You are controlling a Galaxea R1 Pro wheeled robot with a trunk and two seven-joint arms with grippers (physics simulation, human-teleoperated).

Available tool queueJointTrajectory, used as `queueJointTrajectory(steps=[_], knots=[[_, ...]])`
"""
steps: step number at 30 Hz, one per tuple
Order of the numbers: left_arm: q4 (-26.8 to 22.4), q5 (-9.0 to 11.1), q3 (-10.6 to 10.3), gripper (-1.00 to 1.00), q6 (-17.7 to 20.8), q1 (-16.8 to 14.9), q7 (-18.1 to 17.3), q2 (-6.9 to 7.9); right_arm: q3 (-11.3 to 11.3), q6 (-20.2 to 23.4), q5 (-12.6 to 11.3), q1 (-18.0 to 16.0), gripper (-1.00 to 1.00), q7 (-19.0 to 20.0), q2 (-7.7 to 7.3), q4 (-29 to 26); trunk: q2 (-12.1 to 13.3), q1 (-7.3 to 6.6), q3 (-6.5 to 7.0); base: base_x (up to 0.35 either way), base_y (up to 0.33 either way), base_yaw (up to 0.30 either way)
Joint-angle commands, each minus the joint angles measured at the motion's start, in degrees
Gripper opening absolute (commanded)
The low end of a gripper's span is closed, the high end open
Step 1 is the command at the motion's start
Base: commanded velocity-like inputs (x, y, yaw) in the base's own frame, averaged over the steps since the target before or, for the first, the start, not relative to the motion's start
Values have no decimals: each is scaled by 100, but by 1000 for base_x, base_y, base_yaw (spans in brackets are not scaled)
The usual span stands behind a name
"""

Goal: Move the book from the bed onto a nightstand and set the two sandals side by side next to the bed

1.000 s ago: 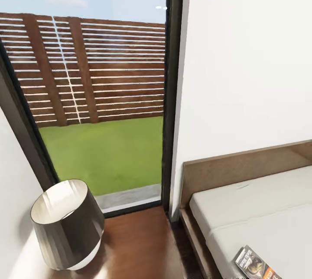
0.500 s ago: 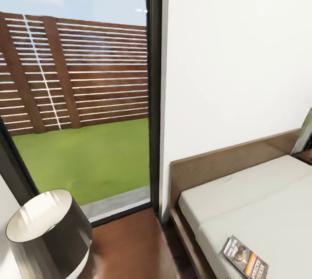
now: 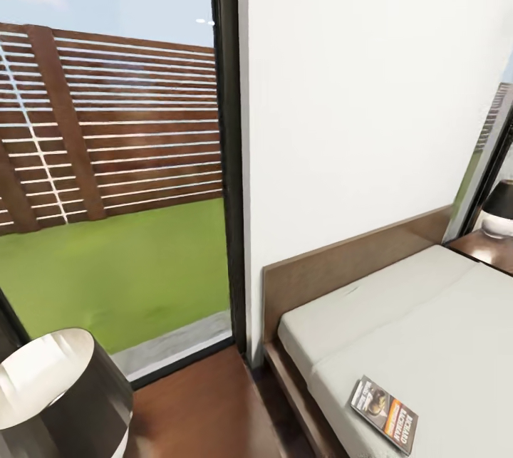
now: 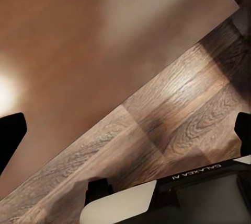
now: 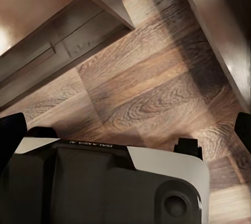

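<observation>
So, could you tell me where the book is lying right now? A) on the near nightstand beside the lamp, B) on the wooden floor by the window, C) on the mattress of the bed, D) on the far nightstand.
C: in the head view the book lies flat on the pale mattress of the bed, near its edge, apart from both lamps.

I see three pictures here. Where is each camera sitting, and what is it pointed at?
Head view: up on the robot's head, facing the window and white wall, with the bed, the book and a lamp below.
Left wrist view: on the left arm, aimed down at the wood floor; the dark tips of the left jaws sit wide apart at the edges, above the robot's base.
Right wrist view: on the right arm, aimed down at floor and dark furniture; same wide tips and base.
Both wrist views share the floor and base.
</observation>
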Motion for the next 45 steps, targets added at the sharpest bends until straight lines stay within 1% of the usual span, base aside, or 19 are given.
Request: queueJointTrajectory(steps=[1, 9, 14, 27, 45], knots=[[2, -57, 48, 100, -16, -4, -10, 0, -41, -2, 4, -10, 100, 19, -3, 19, -7, 1, -2, 0, 2, -209], [2, -57, 48, 100, -11, -1, -5, -5, -37, -2, 4, -10, 100, 13, -3, 19, -7, 1, 46, 0, 1, -203], [5, -51, 53, 100, -6, -3, -5, -59, -43, -2, 4, -10, 100, 18, -3, 19, -7, 1, 76, 0, 0, -200], [2, -64, 52, 100, -3, 93, -5, -48, -44, -3, 1, -10, 100, 20, -3, 19, -7, 1, 155, 0, 0, -195], [2, -65, 50, 100, -2, 100, -5, -48, -45, -5, 4, -10, 100, 20, -3, 19, -7, 1, 268, 0, 0, -181]])
